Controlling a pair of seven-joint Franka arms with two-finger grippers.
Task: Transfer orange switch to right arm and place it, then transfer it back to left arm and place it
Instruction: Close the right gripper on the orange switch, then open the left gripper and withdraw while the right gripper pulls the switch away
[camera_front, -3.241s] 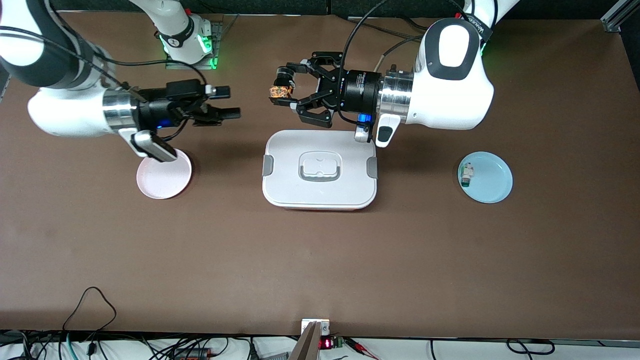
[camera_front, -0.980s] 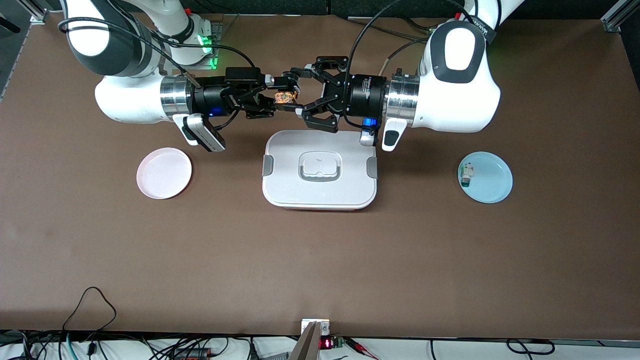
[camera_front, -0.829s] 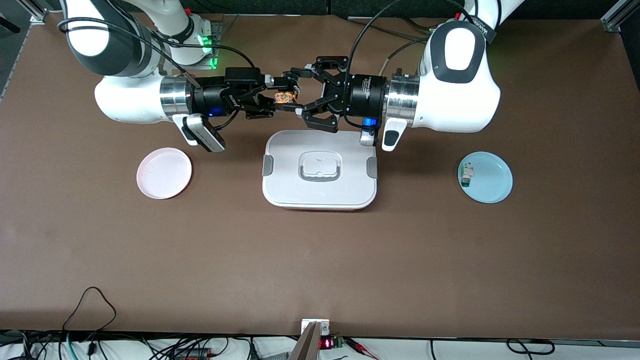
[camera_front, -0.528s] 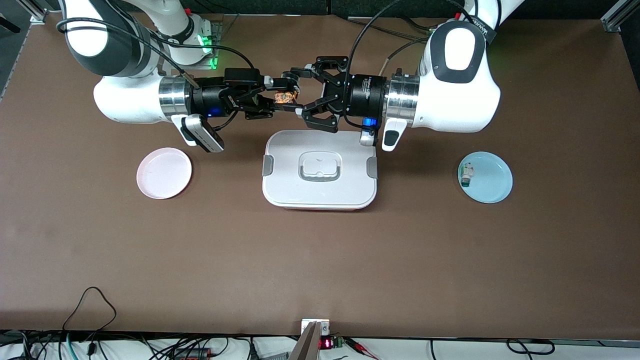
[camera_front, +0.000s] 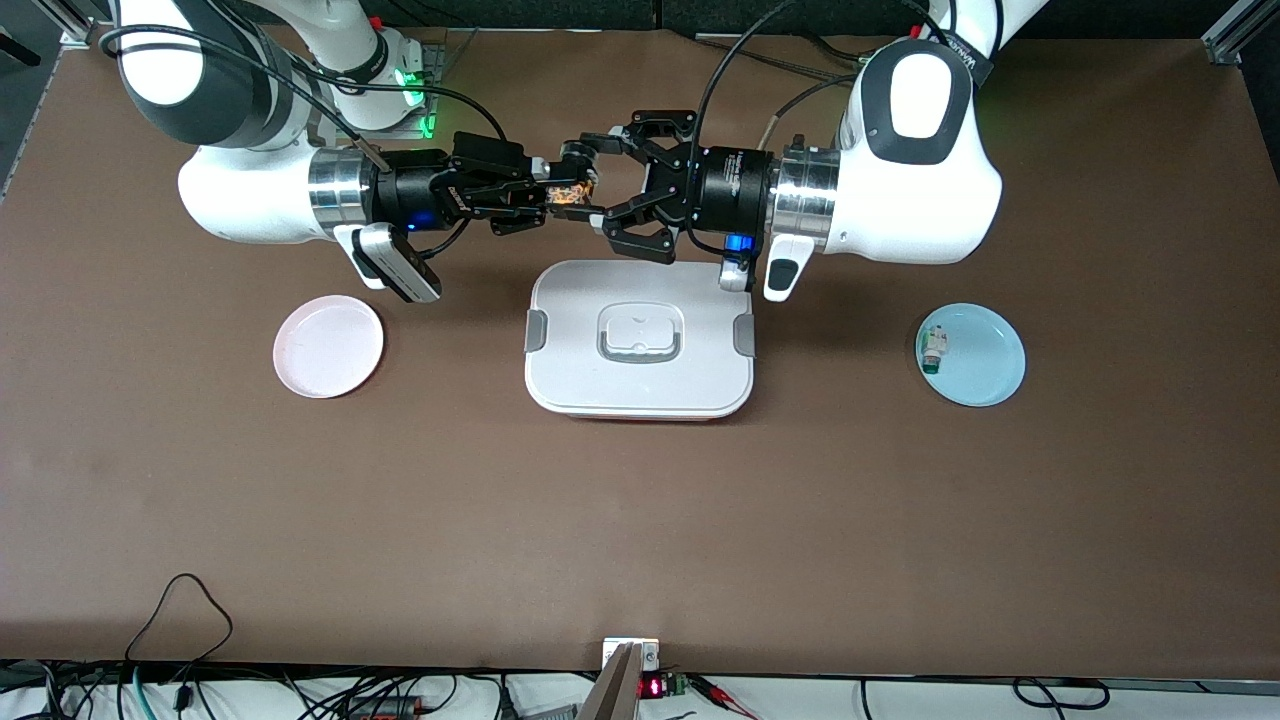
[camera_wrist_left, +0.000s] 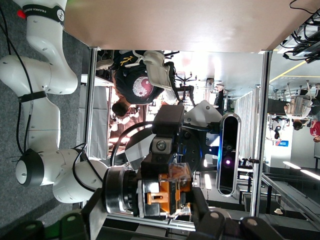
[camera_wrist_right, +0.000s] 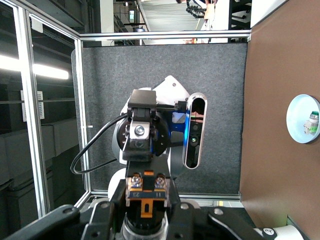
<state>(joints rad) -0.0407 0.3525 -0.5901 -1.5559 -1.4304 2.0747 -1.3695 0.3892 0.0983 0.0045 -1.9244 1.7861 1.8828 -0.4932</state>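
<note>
Both grippers meet in the air over the table, just past the box's (camera_front: 640, 340) edge that lies farther from the front camera. The switch (camera_front: 567, 193) sits between them, clear of the box lid.

The left gripper (camera_front: 590, 190) reaches in from the left arm's end, its fingers closed on the switch. The right gripper (camera_front: 548, 197) reaches in from the right arm's end; its fingers are clamped on the same switch, so both grippers hold it at once.

In the left wrist view the switch (camera_wrist_left: 167, 192) shows its orange face with the right gripper's fingers (camera_wrist_left: 167, 120) around it.

A pink plate (camera_front: 328, 346) lies toward the right arm's end. A blue plate (camera_front: 985, 360) lies toward the left arm's end and carries a white-and-green component (camera_front: 933, 350).
</note>
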